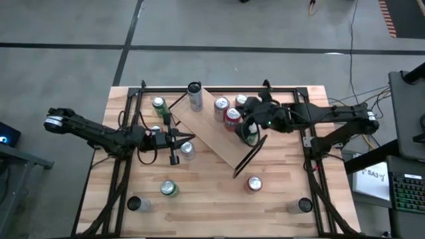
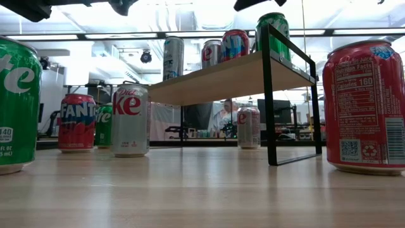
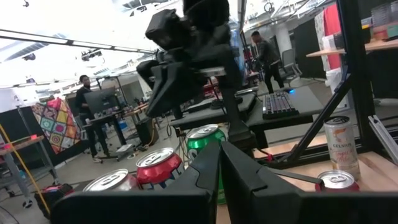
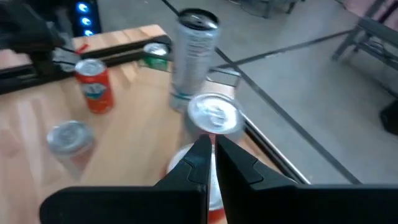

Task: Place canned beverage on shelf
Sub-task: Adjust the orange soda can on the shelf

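Shelf (image 1: 211, 129) of light wood with black end frames, set diagonally across the middle of the tabletop (image 1: 279, 192); it already carries a tall silver can (image 1: 194, 95) at its far corner, a pale can (image 1: 221, 105), a red can (image 1: 232, 117) and a green can (image 1: 248, 133) near its right edge. Right gripper (image 1: 249, 123) above that loaded end of the shelf, fingers closed on nothing, pointing down over the red and pale cans as its wrist view shows; left gripper (image 1: 174, 138) just off the shelf's left edge, fingers likewise closed and empty, aimed across towards the right arm.

Cans not yet shelved stand upright on the tabletop, long axis vertical: a Diet Coke can (image 1: 187, 150) just beside the left fingers and nearest the camera side of them; a green can (image 1: 159, 106) by the left rail; another green can (image 1: 169, 188) towards the front; a red can (image 1: 254, 183) in front of the shelf's right end frame; a Fanta can (image 2: 76, 123), seen in the low view.

Judged relation: the Diet Coke can lies closest to the left gripper, slightly forward of its tips, whereas the red can in front lies well apart from the right gripper; either set of fingers would have to spread before a sideways approach at mid-height.
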Robot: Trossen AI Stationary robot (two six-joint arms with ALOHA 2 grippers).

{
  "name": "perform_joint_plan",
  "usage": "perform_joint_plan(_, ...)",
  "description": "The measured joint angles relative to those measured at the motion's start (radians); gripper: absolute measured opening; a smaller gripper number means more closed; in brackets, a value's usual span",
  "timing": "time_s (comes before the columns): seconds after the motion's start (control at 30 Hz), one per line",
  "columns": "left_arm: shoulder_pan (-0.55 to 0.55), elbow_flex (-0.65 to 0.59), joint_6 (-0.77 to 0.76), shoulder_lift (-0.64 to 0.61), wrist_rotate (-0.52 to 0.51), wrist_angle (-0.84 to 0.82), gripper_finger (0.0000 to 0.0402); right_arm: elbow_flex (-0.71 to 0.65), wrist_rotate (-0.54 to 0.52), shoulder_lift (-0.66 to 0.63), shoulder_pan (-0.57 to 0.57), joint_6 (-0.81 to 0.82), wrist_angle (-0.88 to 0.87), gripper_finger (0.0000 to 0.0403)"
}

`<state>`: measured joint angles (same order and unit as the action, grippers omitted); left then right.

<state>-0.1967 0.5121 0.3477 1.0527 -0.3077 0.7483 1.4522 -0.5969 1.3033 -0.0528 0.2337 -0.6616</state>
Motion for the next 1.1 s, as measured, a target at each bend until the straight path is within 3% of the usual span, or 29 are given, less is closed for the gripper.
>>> perform_joint_plan(0.3,0.0,0.0,0.001,0.0,0.0,0.0,0.0,0.002,0.154,0.007,0.099,0.0,-0.069,0.0012)
perform_joint_plan(1.1,0.0,0.0,0.002,0.0,0.0,-0.002,0.0,-0.002,0.179,0.055,0.113,-0.017,-0.108,0.0012)
